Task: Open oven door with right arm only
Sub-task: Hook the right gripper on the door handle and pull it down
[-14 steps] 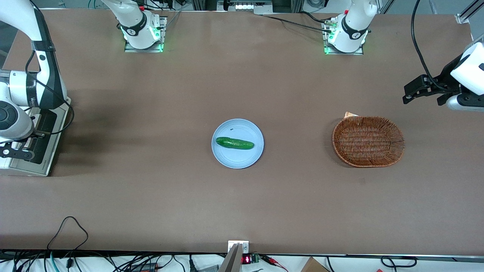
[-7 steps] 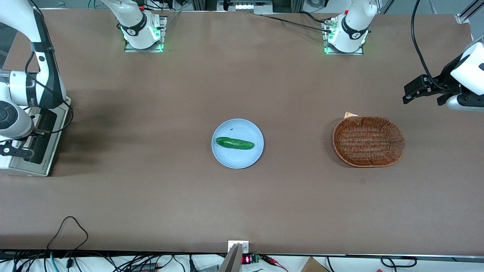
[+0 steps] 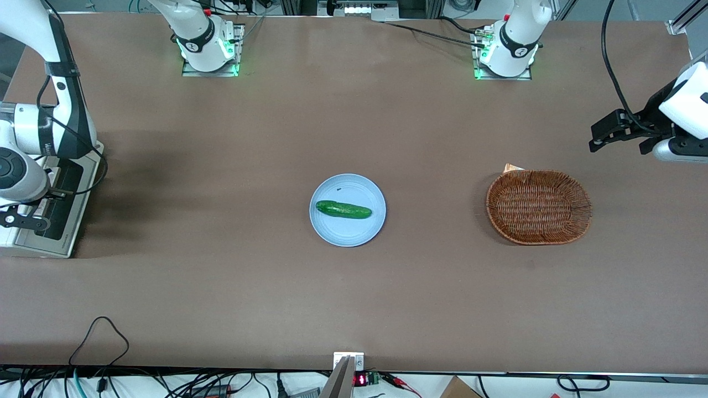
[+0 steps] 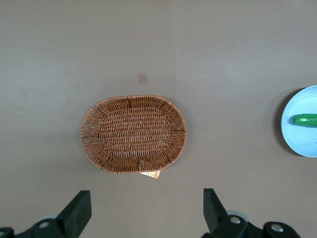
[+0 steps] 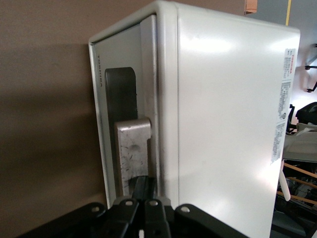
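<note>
The small white toaster oven (image 5: 223, 124) stands at the working arm's end of the table. Its oven door (image 3: 69, 193) has a silver-grey frame and a dark glass window, and it looks flush against the oven body in the right wrist view (image 5: 121, 94). The door's metal bar handle (image 5: 131, 148) sticks out from it. The right arm (image 3: 33, 135) hangs over the oven. My gripper (image 5: 144, 184) is shut, its fingers pressed together with the tips tucked in against the handle, between it and the door. In the front view the gripper (image 3: 21, 220) sits over the oven's front.
A light blue plate (image 3: 332, 232) holding a green cucumber (image 3: 343, 209) lies at the table's middle. A brown wicker basket (image 3: 492, 204) with a small card at its edge lies toward the parked arm's end, also in the left wrist view (image 4: 89, 134).
The right arm's wrist and gripper have shifted very slightly at the oven. The door looks the same.
</note>
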Controlling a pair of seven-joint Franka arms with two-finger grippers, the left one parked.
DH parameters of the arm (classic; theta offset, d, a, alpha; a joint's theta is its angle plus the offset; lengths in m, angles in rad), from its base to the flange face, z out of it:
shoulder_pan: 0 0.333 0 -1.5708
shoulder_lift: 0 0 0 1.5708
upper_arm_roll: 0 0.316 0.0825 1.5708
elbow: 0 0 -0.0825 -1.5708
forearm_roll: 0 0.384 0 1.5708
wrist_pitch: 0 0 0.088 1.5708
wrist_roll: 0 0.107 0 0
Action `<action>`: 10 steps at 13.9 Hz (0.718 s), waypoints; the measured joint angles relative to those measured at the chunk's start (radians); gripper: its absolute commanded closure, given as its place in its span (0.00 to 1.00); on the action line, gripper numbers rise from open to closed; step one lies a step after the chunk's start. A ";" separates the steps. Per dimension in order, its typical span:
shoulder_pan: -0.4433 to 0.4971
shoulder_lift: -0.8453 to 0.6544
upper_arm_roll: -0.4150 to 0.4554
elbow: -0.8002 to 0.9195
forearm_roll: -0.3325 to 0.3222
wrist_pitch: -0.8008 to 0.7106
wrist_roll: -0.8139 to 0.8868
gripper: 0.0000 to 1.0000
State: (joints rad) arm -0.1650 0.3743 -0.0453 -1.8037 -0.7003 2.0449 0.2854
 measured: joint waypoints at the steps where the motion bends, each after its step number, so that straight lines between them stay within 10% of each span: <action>1: 0.001 0.000 0.002 -0.002 0.000 0.000 0.000 1.00; 10: 0.025 0.000 0.074 -0.058 0.007 0.026 0.134 1.00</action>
State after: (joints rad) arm -0.1396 0.3739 0.0290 -1.8619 -0.6933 2.0710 0.4191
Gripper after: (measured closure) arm 0.991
